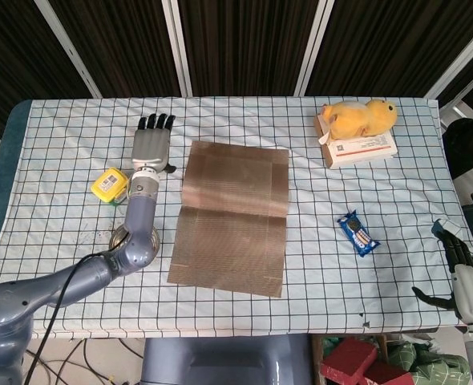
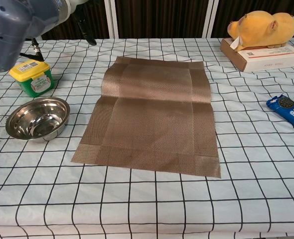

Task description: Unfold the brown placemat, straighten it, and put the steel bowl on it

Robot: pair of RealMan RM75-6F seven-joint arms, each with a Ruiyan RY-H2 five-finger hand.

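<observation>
The brown placemat [image 1: 230, 216] [image 2: 152, 117] lies unfolded on the checked tablecloth, with a slight raised crease across its middle. My left hand [image 1: 152, 144] hovers just left of the mat's far left corner, fingers stretched out and apart, holding nothing. The steel bowl [image 2: 37, 118] stands on the cloth left of the mat, apart from it; in the head view my left forearm covers most of the bowl [image 1: 118, 238]. My right hand [image 1: 459, 269] hangs beyond the table's right front corner, fingers apart and empty.
A yellow and green container [image 1: 111, 186] [image 2: 32, 77] stands just behind the bowl. A yellow plush toy [image 1: 358, 118] [image 2: 261, 27] rests on a box [image 1: 365, 148] at the far right. A blue biscuit packet [image 1: 357, 233] [image 2: 289, 110] lies right of the mat.
</observation>
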